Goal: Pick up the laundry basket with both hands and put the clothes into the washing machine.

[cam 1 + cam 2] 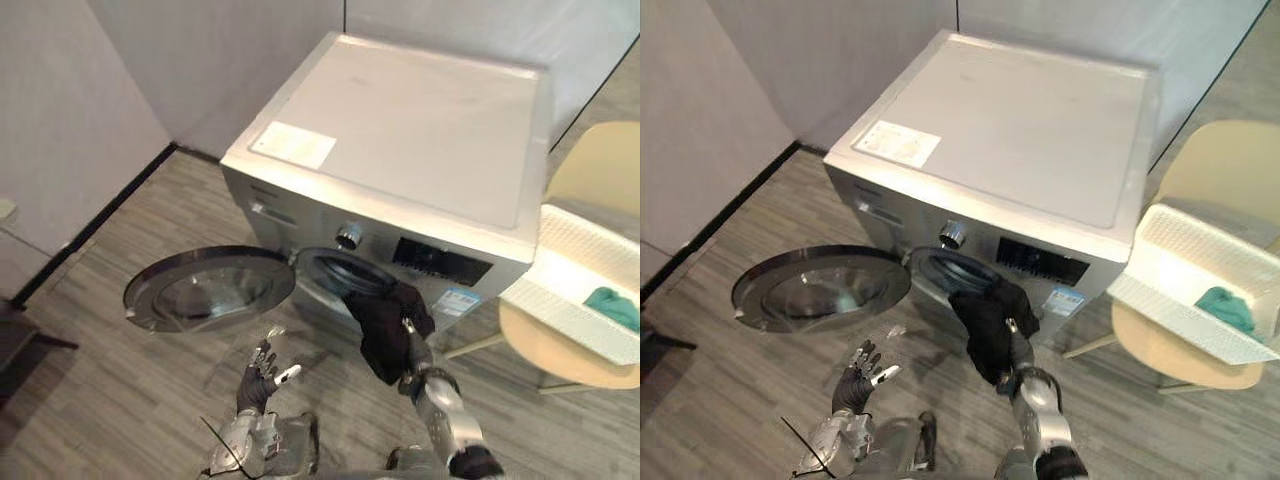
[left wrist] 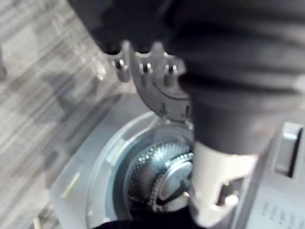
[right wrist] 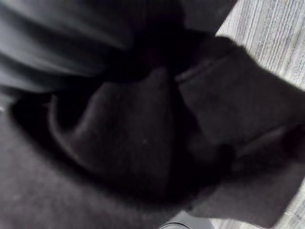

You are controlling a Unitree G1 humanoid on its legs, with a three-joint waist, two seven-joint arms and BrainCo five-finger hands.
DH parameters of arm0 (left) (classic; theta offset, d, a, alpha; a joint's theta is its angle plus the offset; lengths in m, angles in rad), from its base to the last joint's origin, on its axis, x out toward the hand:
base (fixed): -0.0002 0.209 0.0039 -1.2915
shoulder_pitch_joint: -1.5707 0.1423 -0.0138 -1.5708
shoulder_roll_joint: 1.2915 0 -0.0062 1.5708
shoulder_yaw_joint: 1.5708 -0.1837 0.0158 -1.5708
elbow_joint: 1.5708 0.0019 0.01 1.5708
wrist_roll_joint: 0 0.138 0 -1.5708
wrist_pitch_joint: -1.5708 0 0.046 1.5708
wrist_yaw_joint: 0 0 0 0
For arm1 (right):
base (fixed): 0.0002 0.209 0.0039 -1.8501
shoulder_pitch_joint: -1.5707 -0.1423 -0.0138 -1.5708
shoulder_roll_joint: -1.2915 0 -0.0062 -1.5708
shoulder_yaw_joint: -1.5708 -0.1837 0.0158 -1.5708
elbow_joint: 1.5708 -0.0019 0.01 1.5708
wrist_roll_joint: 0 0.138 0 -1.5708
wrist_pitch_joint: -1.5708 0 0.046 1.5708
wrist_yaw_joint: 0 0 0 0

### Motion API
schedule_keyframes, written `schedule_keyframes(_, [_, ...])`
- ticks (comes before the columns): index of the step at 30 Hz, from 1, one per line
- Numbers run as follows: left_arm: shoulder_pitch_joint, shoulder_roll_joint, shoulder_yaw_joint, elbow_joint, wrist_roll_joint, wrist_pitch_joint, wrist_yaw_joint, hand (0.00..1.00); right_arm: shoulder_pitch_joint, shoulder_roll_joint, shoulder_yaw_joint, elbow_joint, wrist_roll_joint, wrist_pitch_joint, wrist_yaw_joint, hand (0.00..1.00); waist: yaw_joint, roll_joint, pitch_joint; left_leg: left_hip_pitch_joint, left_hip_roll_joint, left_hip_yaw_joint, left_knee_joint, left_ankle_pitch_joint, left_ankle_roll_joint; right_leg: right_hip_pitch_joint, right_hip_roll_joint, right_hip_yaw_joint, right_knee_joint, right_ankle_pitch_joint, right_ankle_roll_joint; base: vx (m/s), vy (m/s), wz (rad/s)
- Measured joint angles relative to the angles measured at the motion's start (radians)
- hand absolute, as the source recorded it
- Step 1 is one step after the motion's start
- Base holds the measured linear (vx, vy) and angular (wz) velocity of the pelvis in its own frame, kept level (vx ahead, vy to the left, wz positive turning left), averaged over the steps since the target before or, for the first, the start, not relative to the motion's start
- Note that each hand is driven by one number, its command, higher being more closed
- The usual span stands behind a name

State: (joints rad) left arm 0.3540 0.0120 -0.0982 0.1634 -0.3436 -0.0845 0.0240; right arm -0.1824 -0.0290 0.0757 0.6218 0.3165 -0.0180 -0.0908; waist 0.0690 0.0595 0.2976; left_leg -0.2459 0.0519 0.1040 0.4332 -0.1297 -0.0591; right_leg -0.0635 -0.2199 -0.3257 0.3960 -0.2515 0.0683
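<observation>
Draping the right robot hand, black garment overlaps washer opening rim.

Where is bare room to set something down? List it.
Free: washing machine top, bare except a label; floor left of the open door. Crowded: the drum mouth, blocked by the black garment at the right hand; the chair, taken by the basket.

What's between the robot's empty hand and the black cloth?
Just bare grey floor, seen in the left eye view, between the left hand and the black cloth.
</observation>
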Motion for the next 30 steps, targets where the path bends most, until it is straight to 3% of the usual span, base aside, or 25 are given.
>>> schedule_keyframes(3, [-0.020,0.009,-0.009,-0.020,-0.001,-0.003,0.002,0.00,-0.111,-0.012,-0.018,0.053,0.000,0.000,-0.023,1.00,0.002,0.010,0.074,-0.055,-0.002,-0.008,-0.011,-0.005,0.012,-0.090,-0.014,-0.002,0.076,-0.020,0.007,-0.16,0.022,0.14])
schedule_keyframes(5, [-0.027,0.014,-0.031,-0.040,-0.013,-0.003,0.003,0.00,-0.205,-0.020,-0.052,0.119,0.013,0.000,-0.047,1.00,0.003,0.006,0.124,-0.107,-0.007,-0.008,-0.007,-0.012,0.044,-0.169,-0.031,-0.001,0.153,-0.041,0.003,-0.15,-0.001,0.11])
schedule_keyframes(7, [-0.025,0.014,-0.040,-0.053,-0.020,-0.003,0.005,0.00,-0.277,-0.040,-0.085,0.188,0.022,0.000,-0.066,1.00,0.014,0.016,0.138,-0.157,-0.008,-0.007,0.011,-0.010,0.046,-0.223,-0.039,0.004,0.187,-0.043,0.003,-0.15,-0.018,-0.01])
schedule_keyframes(13, [-0.048,0.012,-0.053,-0.100,-0.059,-0.026,0.026,0.00,-0.481,-0.140,-0.185,0.271,0.051,0.001,-0.109,1.00,0.054,0.028,0.156,-0.344,-0.001,-0.032,0.110,-0.011,0.047,-0.387,-0.049,-0.008,0.284,-0.054,-0.007,-0.09,-0.018,0.06])
schedule_keyframes(17, [-0.064,0.005,-0.059,-0.161,-0.079,-0.053,0.045,0.00,-0.647,-0.225,-0.203,0.348,0.081,0.004,-0.127,1.00,0.066,0.036,0.164,-0.475,-0.003,-0.064,0.186,-0.012,0.049,-0.486,-0.066,-0.038,0.359,-0.076,-0.014,-0.09,-0.022,0.22])
schedule_keyframes(22, [-0.073,-0.021,-0.077,-0.225,-0.089,-0.060,0.059,0.00,-0.825,-0.356,-0.184,0.388,0.142,0.006,-0.136,1.00,0.110,0.051,0.175,-0.611,-0.003,-0.081,0.240,-0.002,0.063,-0.601,-0.080,-0.059,0.418,-0.081,-0.022,-0.09,-0.022,0.09])
schedule_keyframes(30, [-0.154,-0.062,-0.096,-0.299,-0.099,-0.081,0.091,0.00,-0.972,-0.573,-0.060,0.395,0.219,-0.011,-0.166,1.00,0.141,0.054,0.179,-0.814,-0.037,-0.131,0.322,0.012,0.076,-0.758,-0.122,-0.101,0.510,-0.093,-0.003,-0.05,-0.007,0.13])
